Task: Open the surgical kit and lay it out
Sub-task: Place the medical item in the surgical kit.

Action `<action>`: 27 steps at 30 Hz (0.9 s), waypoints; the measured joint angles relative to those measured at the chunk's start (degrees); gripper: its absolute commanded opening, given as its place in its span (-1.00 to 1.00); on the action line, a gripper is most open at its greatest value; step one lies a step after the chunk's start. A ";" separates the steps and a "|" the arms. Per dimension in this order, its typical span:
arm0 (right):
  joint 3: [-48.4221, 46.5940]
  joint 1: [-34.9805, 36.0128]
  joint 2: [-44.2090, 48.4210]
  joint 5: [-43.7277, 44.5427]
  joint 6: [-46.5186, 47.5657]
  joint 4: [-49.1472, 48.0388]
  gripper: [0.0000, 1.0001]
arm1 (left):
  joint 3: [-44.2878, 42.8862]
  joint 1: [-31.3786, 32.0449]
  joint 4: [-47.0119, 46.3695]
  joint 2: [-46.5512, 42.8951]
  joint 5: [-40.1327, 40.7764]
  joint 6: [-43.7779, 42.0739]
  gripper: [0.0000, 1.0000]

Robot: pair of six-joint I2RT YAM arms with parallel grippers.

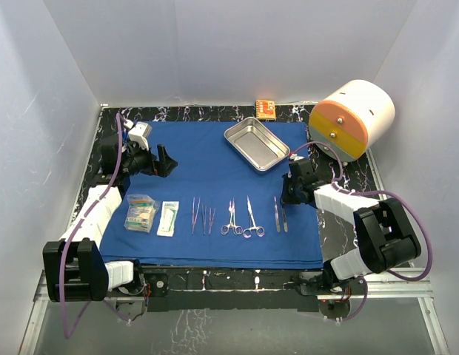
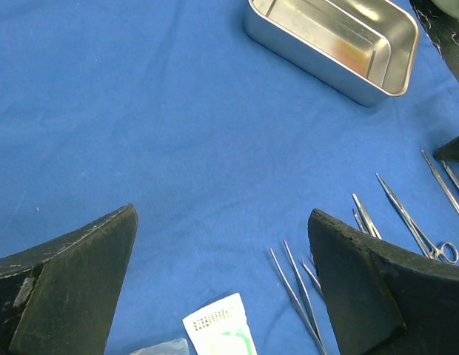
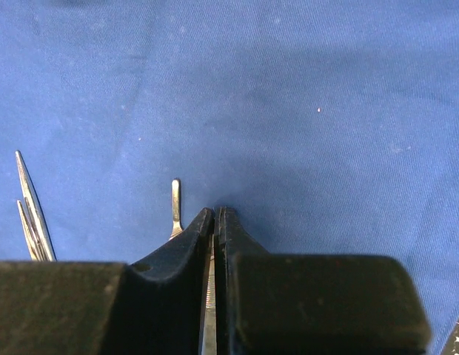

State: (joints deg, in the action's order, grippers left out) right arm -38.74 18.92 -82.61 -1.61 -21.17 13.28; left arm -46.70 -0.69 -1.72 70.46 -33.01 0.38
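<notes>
The blue cloth wrap (image 1: 207, 170) lies spread flat over the desk (image 1: 215, 112). The right gripper (image 3: 215, 213) is down at the wrap's right part, its fingers pressed together on a thin steel scalpel handle, whose ridged strip shows in the slit between them. Just to this gripper's left a second scalpel handle rests on the cloth, tip free. Further left in the same row lie two ring-handled clamps (image 1: 231, 220) side by side, then long slim forceps (image 1: 195, 214), then two clear packets (image 1: 168, 219) at the row's left end. The steel tray (image 1: 255, 144) sits on the cloth beyond the right gripper and a little to its left, set at an angle, nothing in it.

The left gripper (image 1: 169, 163) hangs over the wrap's left part with its fingers spread wide and nothing between them; the packets lie on its near side.

Off the cloth, a white-and-orange cylinder (image 1: 355, 115) stands beyond the right gripper to its right, and a small orange box (image 1: 266, 109) lies on the desk past the tray.
</notes>
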 measured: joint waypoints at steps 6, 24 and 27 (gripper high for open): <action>0.00 -0.39 -0.02 -0.74 0.02 -0.11 -0.80 | 0.63 0.00 -0.09 0.00 0.02 -0.26 0.97; -0.68 -2.08 0.17 -2.67 0.35 0.00 -0.04 | 0.70 0.00 -0.09 -0.20 0.04 -0.39 0.97; -2.03 -2.36 0.50 -2.80 0.90 1.03 0.12 | 0.70 0.00 -0.04 -0.72 0.37 -0.39 0.97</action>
State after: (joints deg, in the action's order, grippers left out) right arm -40.77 16.56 -82.11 -4.40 -20.27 14.31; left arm -46.00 -0.69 -1.76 69.73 -32.64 -0.01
